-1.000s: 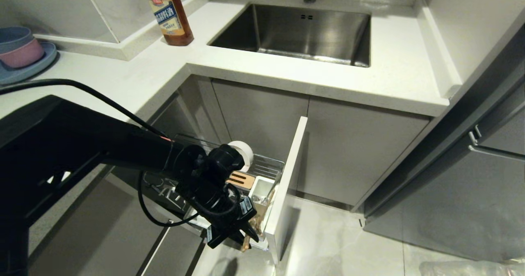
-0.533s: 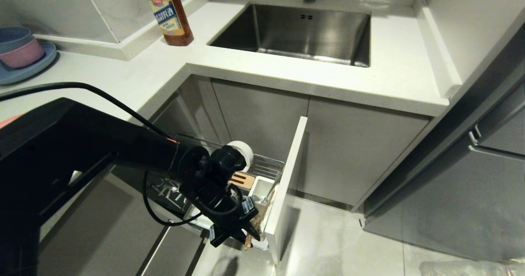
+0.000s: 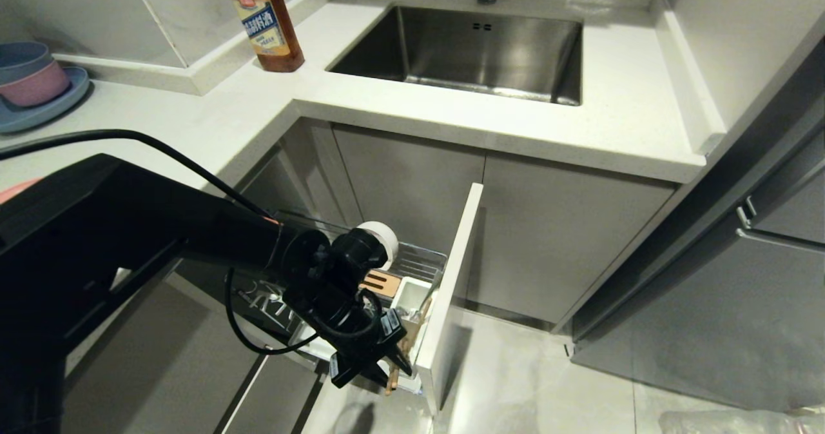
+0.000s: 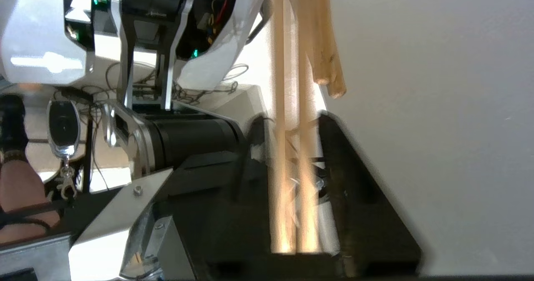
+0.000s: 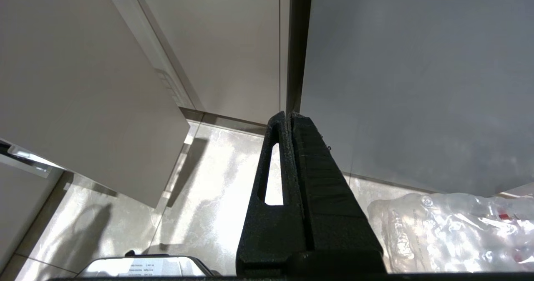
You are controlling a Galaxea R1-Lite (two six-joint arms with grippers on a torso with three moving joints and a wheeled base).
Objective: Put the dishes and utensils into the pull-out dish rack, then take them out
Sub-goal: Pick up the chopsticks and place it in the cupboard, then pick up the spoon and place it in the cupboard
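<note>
The left gripper (image 3: 394, 364) reaches low over the front end of the pull-out dish rack (image 3: 422, 263), just behind its narrow door front (image 3: 451, 292). In the left wrist view the chopsticks (image 4: 292, 164) run lengthwise between the jaws, which stand a little apart with the sticks lying in the gap; whether they are truly pinched or already loose cannot be told. In the head view the sticks show just beside the white utensil cup (image 3: 410, 295), their lower ends near the rack's front corner — whether they stand inside the cup is hidden by the gripper. The cream-white bowl (image 3: 381, 239) sits on edge further back in the wire basket, beside the wooden block (image 3: 380, 282).

The step in hand looks like a hand-over of the chopsticks at the cup, either setting them in or taking them out. To do it well, the pair should stay parallel and together; a slack grip would let one stick slip and fall through the wires or onto the floor. Any lift ought to run straight along the sticks' length so they clear the cup's rim without tipping it.

The right gripper (image 5: 290, 120) hangs parked over the floor, jaws pressed together — holding nothing.
</note>
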